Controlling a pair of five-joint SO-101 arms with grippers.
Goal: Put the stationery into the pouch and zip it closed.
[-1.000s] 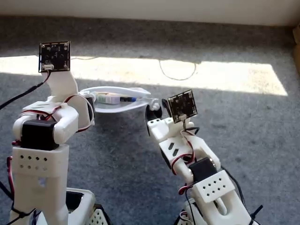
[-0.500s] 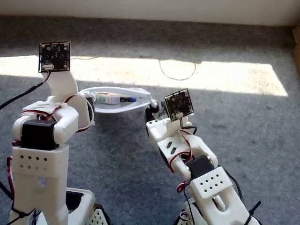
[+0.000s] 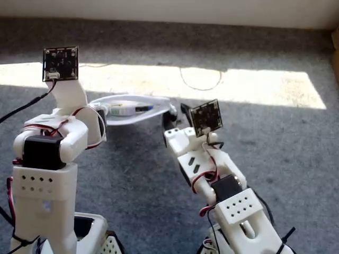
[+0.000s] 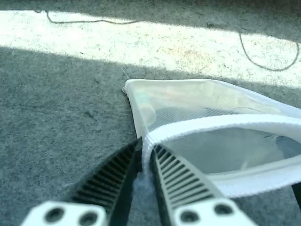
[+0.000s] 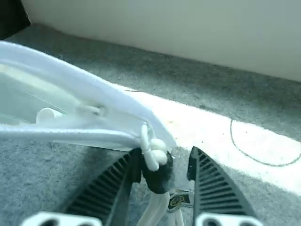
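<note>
Grey carpet [image 3: 275, 143] with a sunlit strip lies under your arms. Your left gripper [image 4: 145, 155] pinches the mesh pouch [image 3: 159, 103] by its end. Your right gripper [image 5: 162, 169], jaws narrowly parted, brackets the zipper pull [image 5: 156, 176]. Stationery [image 3: 123, 110] lies inside the pouch.

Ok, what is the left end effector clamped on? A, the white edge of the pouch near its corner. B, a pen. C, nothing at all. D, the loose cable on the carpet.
A: in the left wrist view, the left end effector is shut on the white edge band of the pouch, right beside its corner.
</note>
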